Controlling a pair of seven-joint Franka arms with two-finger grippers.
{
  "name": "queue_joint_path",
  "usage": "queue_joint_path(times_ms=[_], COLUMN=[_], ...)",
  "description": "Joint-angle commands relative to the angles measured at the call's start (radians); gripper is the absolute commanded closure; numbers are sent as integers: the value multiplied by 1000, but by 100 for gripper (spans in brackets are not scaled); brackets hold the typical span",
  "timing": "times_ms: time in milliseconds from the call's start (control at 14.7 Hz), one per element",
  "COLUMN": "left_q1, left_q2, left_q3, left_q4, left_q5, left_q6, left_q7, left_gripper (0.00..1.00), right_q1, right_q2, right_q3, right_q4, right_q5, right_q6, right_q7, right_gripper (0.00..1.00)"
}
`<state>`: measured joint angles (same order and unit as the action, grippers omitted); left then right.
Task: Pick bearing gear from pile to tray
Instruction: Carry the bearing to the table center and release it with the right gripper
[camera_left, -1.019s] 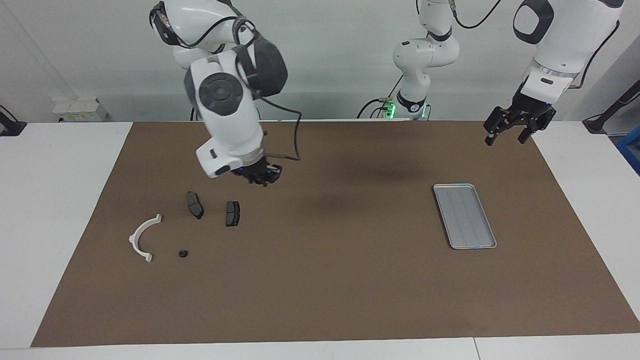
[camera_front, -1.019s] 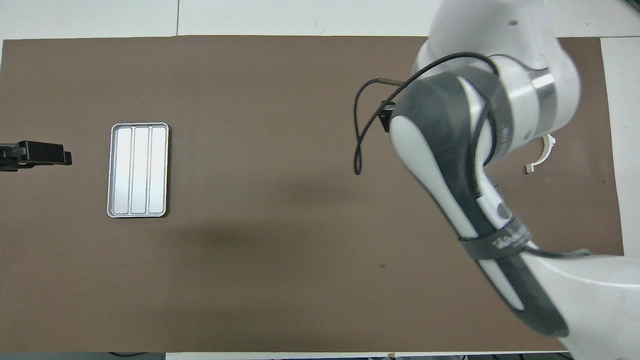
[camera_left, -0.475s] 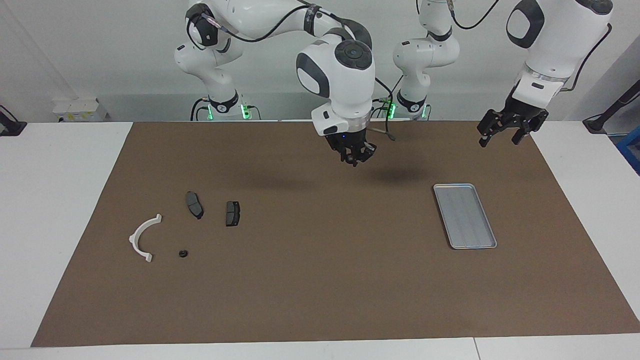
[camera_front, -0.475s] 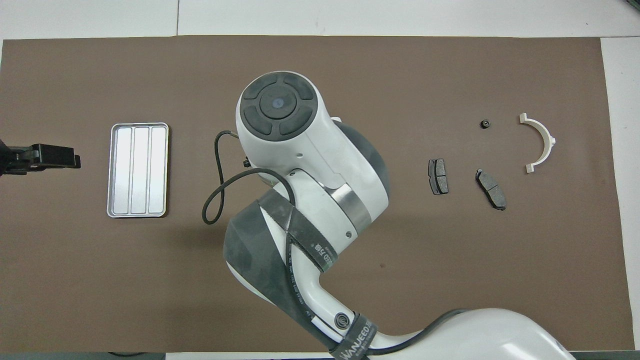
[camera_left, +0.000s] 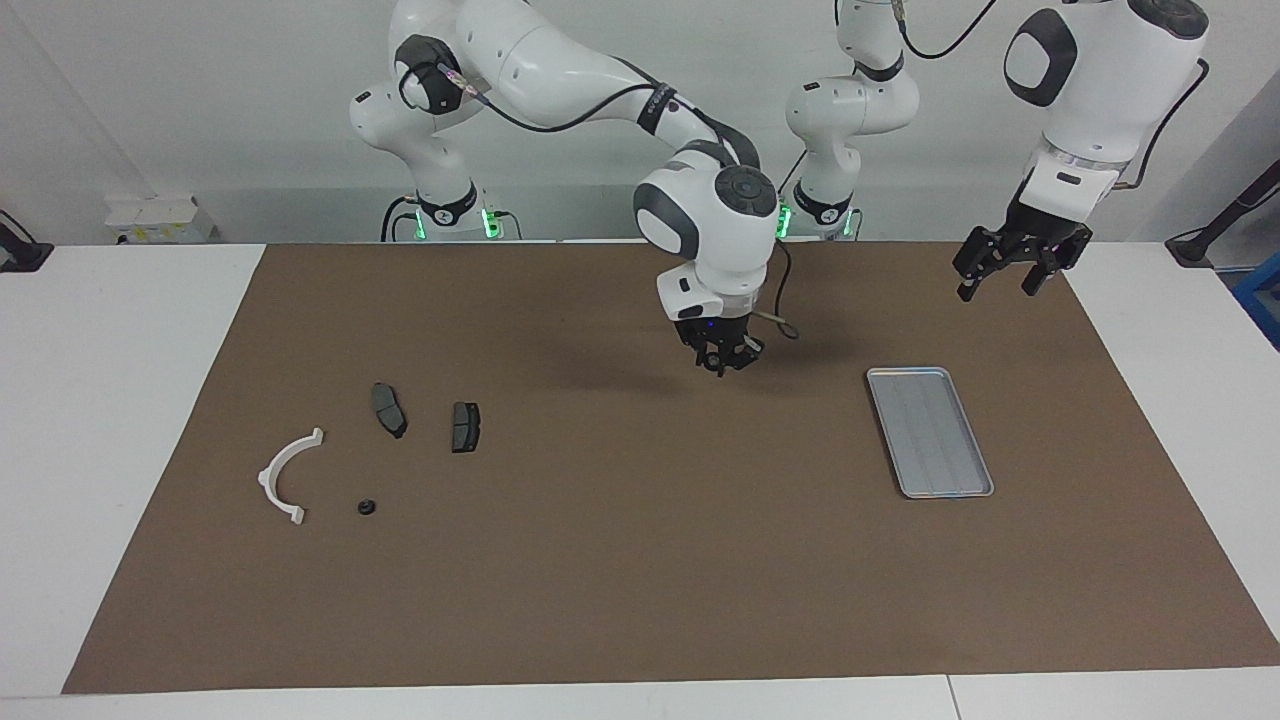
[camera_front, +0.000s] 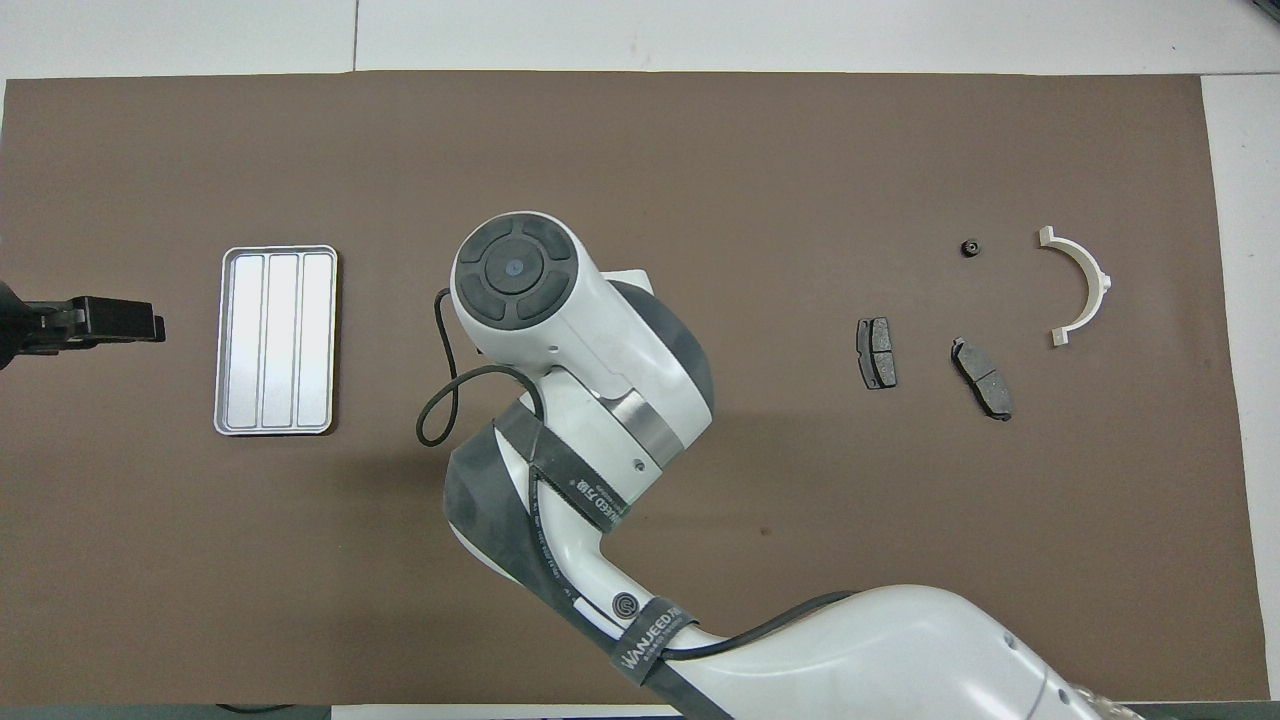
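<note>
since a second ago the right claw (camera_left: 722, 362) has swung from over the pads to over the bare mat (camera_left: 640, 560) at mid-table, between the pile and the tray (camera_left: 929, 431), and has dropped lower in the last half second; its fingertips are drawn nearly together, and whether a small part sits between them cannot be told; the left claw (camera_left: 1008, 274) has eased a little toward mid-table and now waits, jaws wide and holding nothing, over the mat's edge at the left arm's end, level with the tray, beside its outer side; the parts and tray have not moved.

near to far, the pile at the right arm's end: two pads (camera_left: 389, 409) (camera_left: 465, 426) side by side but apart, then the white arc (camera_left: 286, 475) and the small black gear (camera_left: 366, 507) beside it, farthest out; the tray lies flat and bare at the left arm's end.

the facing view shows the right claw's tips and the gap under them; overhead, the arm's own wrist hides that claw, and of the left claw (camera_front: 125, 318) only the tips show beside the tray (camera_front: 276, 253); overhead shows the tray's three ribbed lanes plainly, and the gear (camera_front: 968, 247) as round.
</note>
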<state>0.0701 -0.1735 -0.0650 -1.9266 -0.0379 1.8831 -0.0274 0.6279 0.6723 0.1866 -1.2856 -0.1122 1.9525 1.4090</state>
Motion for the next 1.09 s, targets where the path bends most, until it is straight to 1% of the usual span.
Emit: queue_joint_path(times_ms=[0, 136, 407, 475, 611, 679, 747, 815, 883, 1019], left_q1=[-13, -16, -32, -32, -21, -21, -21, -21, -23, -21], left_q2=[-34, -38, -44, -46, -49, -47, -46, -40, -35, -35], left_q3=[-1, 1, -1, -1, -1, -1, -1, -1, -1, -1], left_q4=[-37, -45, -57, -60, -75, -75, -75, -75, -75, -75], left_q5=[18, 18, 20, 20, 20, 20, 20, 20, 20, 20], left_q6=[19, 14, 14, 22, 43, 54, 71, 91, 103, 108], left_q7=[-23, -19, -20, -19, -11, -12, -17, -17, -19, -16], left_gripper=[0, 0, 0, 0, 0, 0, 0, 0, 0, 0], right_q1=[-8, -10, -14, -16, -14, -13, -8, -10, -22, -56], right_q2=[21, 33, 32, 32, 27, 27, 30, 29, 27, 29], right_q3=[-1, -1, -4, -4, -4, -4, -4, -4, -3, 2], right_q4=[-43, -70, -171, -179, -169, -159, -135, -104, -56, 75], right_q5=[-23, -58, -85, -90, -89, -89, -89, -87, -86, -76], right_q6=[91, 121, 236, 241, 211, 182, 142, 84, 12, -135], right_q7=[22, 24, 25, 25, 31, 45, 50, 50, 47, 35], right_gripper=[100, 100, 100, 100, 100, 96, 37, 0, 0, 0])
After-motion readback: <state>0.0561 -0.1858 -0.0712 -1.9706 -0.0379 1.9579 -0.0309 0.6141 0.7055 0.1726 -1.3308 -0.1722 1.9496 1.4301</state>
